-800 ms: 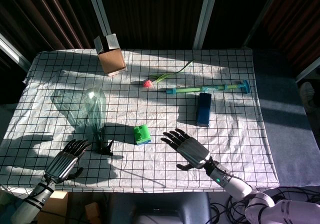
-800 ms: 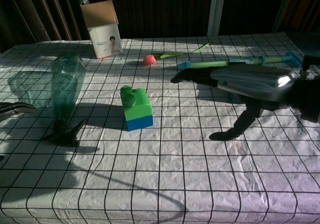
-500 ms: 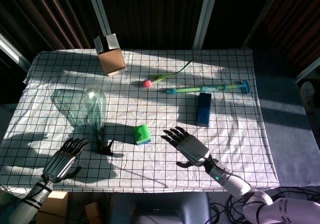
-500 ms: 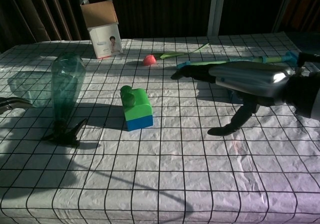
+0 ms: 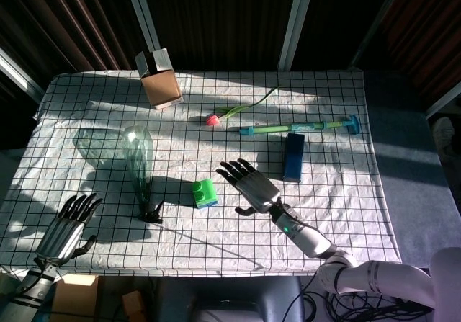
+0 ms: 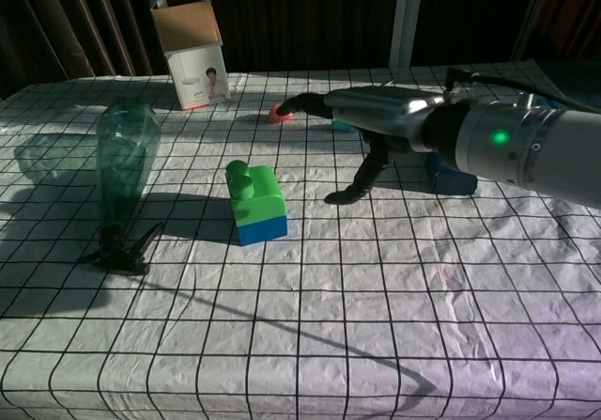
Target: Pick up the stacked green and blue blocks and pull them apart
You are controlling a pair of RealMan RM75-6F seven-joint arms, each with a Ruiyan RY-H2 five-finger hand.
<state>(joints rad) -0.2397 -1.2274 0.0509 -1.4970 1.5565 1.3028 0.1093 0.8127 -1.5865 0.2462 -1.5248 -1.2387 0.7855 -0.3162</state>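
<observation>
A: Where is your task item?

B: The stacked pair, a green plastic block (image 5: 204, 190) seated on a blue plastic block (image 6: 262, 229), stands on the grid-patterned cloth of the counter (image 5: 346, 192), just beside the black trigger head of the clear green spray bottle (image 5: 137, 157).

A: State of your right robot hand (image 5: 248, 184)?

B: Fingers spread wide, holding nothing. It hovers just to the right of the stacked pair, apart from it, palm down.

A: And your left robot hand (image 5: 67, 227)?

B: It sits at the near left corner of the counter, fingers extended and apart, empty, well apart from the blocks.

A: Other items?

B: A cardboard box (image 5: 160, 79), a pink tulip (image 5: 212, 119), a green-and-teal rod (image 5: 299, 127) and a dark blue box (image 5: 293, 156).
</observation>
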